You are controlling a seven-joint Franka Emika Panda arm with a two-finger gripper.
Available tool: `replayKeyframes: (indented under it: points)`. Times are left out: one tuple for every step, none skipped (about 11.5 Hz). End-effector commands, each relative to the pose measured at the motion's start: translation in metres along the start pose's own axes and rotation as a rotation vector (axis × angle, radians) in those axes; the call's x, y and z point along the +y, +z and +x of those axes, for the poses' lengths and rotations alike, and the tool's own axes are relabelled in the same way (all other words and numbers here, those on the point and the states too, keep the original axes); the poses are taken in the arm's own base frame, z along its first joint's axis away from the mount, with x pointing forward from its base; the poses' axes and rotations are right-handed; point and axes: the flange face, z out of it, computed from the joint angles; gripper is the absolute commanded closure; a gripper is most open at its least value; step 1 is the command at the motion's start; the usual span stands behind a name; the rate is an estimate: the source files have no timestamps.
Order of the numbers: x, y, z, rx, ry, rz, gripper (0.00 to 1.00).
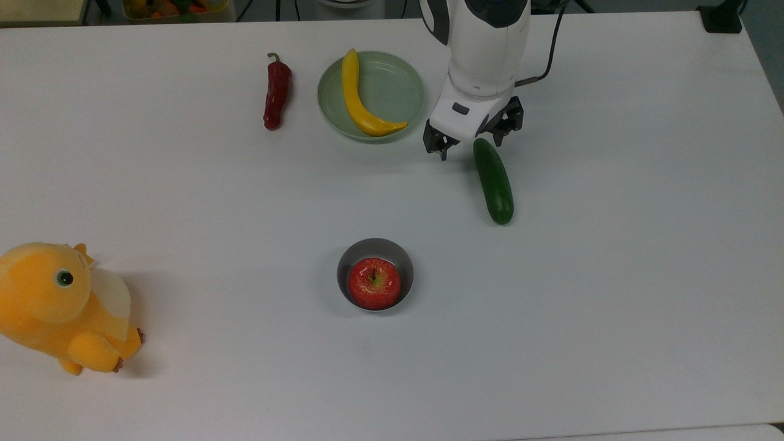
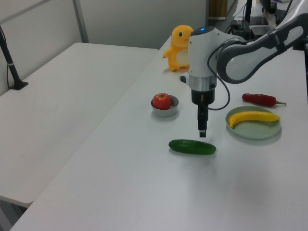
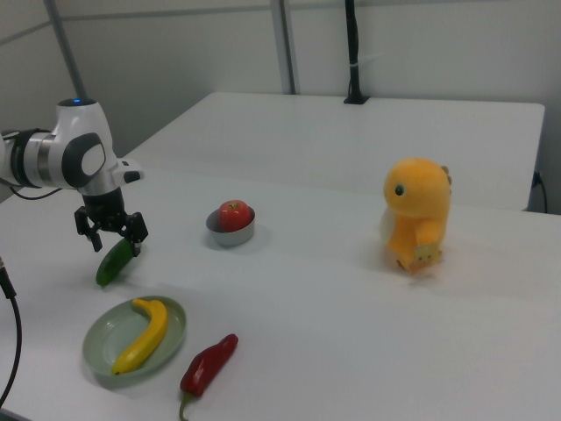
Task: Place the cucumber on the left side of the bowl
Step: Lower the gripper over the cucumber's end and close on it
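Observation:
The dark green cucumber (image 1: 493, 181) lies flat on the white table, right of and beyond the bowl in the top view. It also shows in the left view (image 2: 192, 147) and the right view (image 3: 114, 261). The small grey metal bowl (image 1: 375, 245) holds a red apple (image 1: 374, 283). My gripper (image 1: 471, 144) hangs open just above the cucumber's end nearest the green dish, one finger (image 1: 442, 150) to that end's left and the other beyond it in the top view. From the side the gripper (image 3: 114, 244) is still above that end, and nothing is held.
A pale green dish (image 1: 398, 92) with a curved yellow fruit (image 1: 356, 98) sits just left of my gripper in the top view. A red chilli (image 1: 277, 92) lies further left. An orange plush toy (image 1: 61, 306) stands at the top view's lower left.

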Motion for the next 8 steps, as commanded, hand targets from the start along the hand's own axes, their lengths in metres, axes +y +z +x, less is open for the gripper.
replayKeyframes:
  points:
    - [-0.012, 0.022, 0.007, 0.039, 0.048, -0.026, 0.0]
    - [-0.019, 0.03, 0.009, 0.051, 0.042, -0.028, 0.0]
    - [-0.019, 0.034, 0.011, 0.061, 0.049, -0.029, 0.0]
    - [-0.021, 0.041, 0.012, 0.059, 0.051, -0.028, 0.0]
    - [-0.024, 0.042, 0.012, 0.066, 0.045, -0.024, 0.0]
    - [-0.026, 0.046, 0.012, 0.063, 0.042, -0.023, 0.0]
    - [-0.028, 0.048, 0.012, 0.061, 0.04, -0.022, 0.0]
    - [-0.029, 0.049, 0.012, 0.063, 0.025, -0.036, 0.0]
